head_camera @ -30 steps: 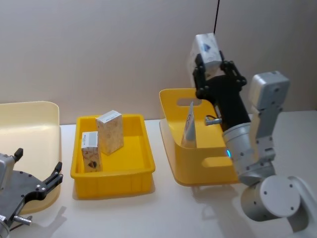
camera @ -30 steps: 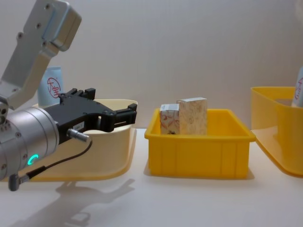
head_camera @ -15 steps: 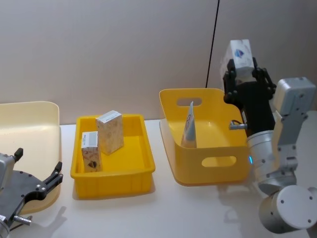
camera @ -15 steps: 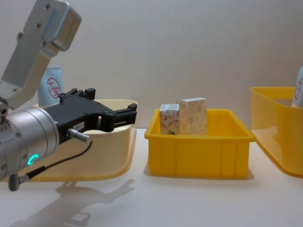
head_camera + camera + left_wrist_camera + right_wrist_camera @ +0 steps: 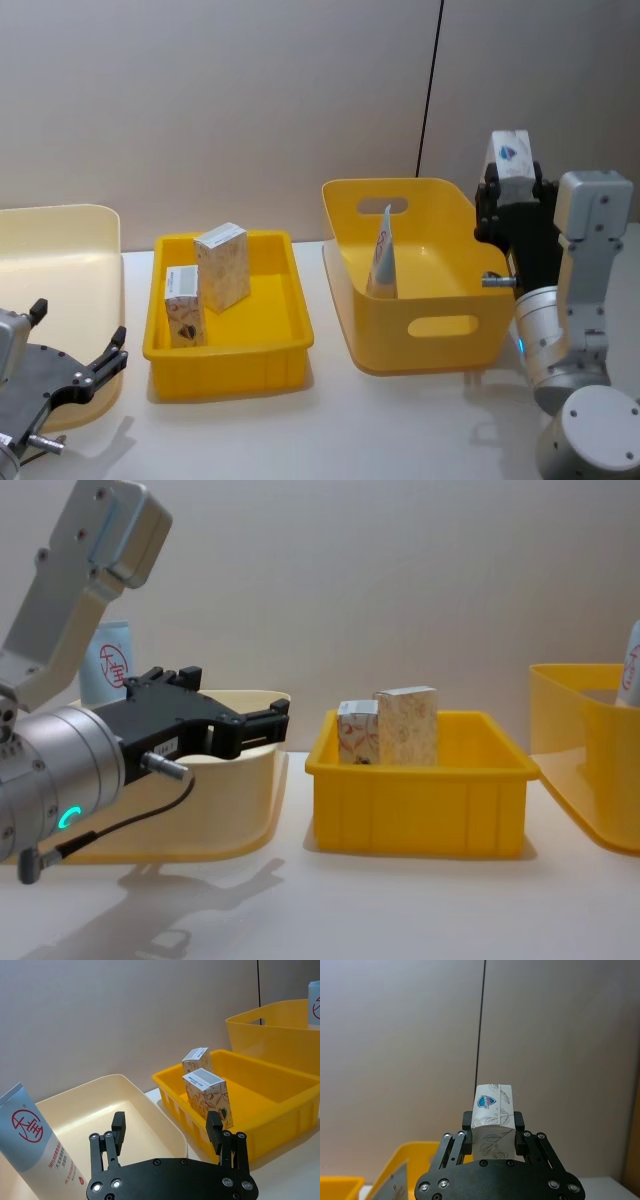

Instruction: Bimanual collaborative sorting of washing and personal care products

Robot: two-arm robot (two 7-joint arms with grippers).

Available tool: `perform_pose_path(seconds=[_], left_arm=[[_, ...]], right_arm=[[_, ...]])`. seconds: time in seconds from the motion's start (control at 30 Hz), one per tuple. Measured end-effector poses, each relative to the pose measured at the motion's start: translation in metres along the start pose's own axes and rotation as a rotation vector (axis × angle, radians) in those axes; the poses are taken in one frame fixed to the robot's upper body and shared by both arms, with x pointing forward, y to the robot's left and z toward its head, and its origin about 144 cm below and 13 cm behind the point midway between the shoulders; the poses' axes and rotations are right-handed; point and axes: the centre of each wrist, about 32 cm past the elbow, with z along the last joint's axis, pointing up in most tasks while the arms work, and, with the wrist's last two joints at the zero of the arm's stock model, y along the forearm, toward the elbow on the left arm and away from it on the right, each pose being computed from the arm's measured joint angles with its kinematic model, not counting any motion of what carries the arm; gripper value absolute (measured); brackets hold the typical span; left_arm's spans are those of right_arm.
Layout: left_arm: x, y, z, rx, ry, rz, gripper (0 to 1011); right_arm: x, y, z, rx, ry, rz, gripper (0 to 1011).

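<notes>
**Three containers in a row on our worktop**

On our worktop (image 5: 330, 430) three containers stand in a row. At our left sits a shallow basin (image 5: 60, 260), with a tube (image 5: 108, 662) standing in it at the back. In the middle is a low tray (image 5: 228, 350) with two cartons (image 5: 222, 265) in its left half, one just in front of the other. At our right stands a deep bin (image 5: 420, 330), with another tube (image 5: 383, 252) leaning inside. Our left hand (image 5: 75, 375) sits at the basin's near edge. Our right hand (image 5: 515, 195) is raised just right of the deep bin, a third carton (image 5: 492, 1120) between its fingers.
</notes>
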Motion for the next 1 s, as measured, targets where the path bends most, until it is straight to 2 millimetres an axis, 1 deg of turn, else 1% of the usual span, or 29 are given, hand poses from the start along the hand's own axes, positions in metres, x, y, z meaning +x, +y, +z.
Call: perform_pose_path(seconds=[0.23,0.47,0.77,1.0], left_arm=[[0.000,0.000,0.000,0.000,0.000,0.000,1003],[0.000,0.000,0.000,0.000,0.000,0.000,1003],[0.000,0.000,0.000,0.000,0.000,0.000,1003],[0.000,0.000,0.000,0.000,0.000,0.000,1003]], right_arm=[[-0.003,0.000,-0.002,-0.081,-0.011,-0.022,444],[-0.009,0.006,-0.008,-0.152,-0.017,-0.024,444],[-0.020,0.016,-0.014,-0.197,-0.014,0.004,444],[-0.026,0.020,-0.016,-0.228,-0.010,0.015,444]])
